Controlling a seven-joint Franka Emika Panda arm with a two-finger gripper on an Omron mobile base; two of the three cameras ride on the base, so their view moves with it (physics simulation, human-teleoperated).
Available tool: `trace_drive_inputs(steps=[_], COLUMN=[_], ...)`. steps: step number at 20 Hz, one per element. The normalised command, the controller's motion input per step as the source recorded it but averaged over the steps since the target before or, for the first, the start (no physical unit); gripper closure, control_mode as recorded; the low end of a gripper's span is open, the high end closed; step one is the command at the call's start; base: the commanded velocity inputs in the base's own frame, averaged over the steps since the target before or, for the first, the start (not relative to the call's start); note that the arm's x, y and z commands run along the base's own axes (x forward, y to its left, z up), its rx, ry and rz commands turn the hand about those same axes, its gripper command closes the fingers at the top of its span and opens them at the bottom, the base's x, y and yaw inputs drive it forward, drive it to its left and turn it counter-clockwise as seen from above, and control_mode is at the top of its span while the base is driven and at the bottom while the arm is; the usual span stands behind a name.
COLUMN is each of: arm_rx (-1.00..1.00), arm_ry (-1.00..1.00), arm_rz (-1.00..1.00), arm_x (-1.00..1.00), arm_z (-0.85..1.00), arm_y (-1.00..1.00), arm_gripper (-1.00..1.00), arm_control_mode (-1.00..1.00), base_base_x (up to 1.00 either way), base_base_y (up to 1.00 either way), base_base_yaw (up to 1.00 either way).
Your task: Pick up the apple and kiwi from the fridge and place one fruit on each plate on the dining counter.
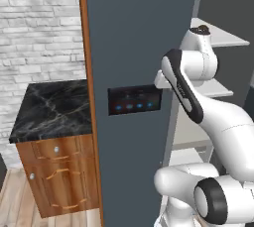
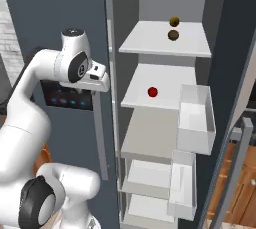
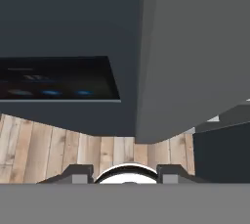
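1. The fridge (image 2: 160, 123) stands open, and the apple (image 2: 152, 92) lies on its second shelf from the top, near the front edge and left of the clear door-side bin (image 2: 196, 118). The kiwi (image 2: 173, 35) lies one shelf above the apple, toward the back. A second small brownish fruit (image 2: 174, 21) sits just behind the kiwi.
2. The gripper (image 3: 125, 175) is outside the fridge, beside the black panel with blue lights (image 2: 67, 98), pointing down at the wooden floor (image 3: 58, 149). Its fingers are apart with a clear gap between them and hold nothing.
3. Risk: unless the open fingers go around it, the gripper would push the apple and not take it. The apple is round and would likely roll deeper on the shelf or off its front edge. The fingers are already spread for the approach.
4. Risk: the hand is on the closed side of the fridge's left wall (image 2: 114, 73). A straight swing toward the apple could strike this wall or the shelf edge.
5. Risk: the two brownish fruits above the apple look alike, so the wrong one could be taken as the kiwi.
6. The plates and the dining counter I cannot place from here; I judge that both fruits are not yet fetched.
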Motion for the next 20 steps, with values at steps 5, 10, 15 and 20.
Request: trace_drive_inputs(steps=[5, 10, 15, 20], arm_rx=[0.0, 0.0, 0.0, 0.0], arm_ry=[-0.04, 0.0, 0.0, 0.0], arm_rz=[0.0, 0.0, 0.0, 0.0], arm_x=[0.0, 0.0, 0.0, 0.0], arm_z=[0.0, 0.0, 0.0, 0.0], arm_y=[-0.05, 0.0, 0.0, 0.0], arm_gripper=[-1.0, -1.0, -1.0, -1.0], arm_control_mode=[1.0, 1.0, 1.0, 1.0], base_base_x=[0.0, 0.0, 0.0, 0.15], base_base_y=[-0.18, -0.61, -0.42, -0.18], base_base_yaw=[0.0, -0.06, -0.15, -0.2])
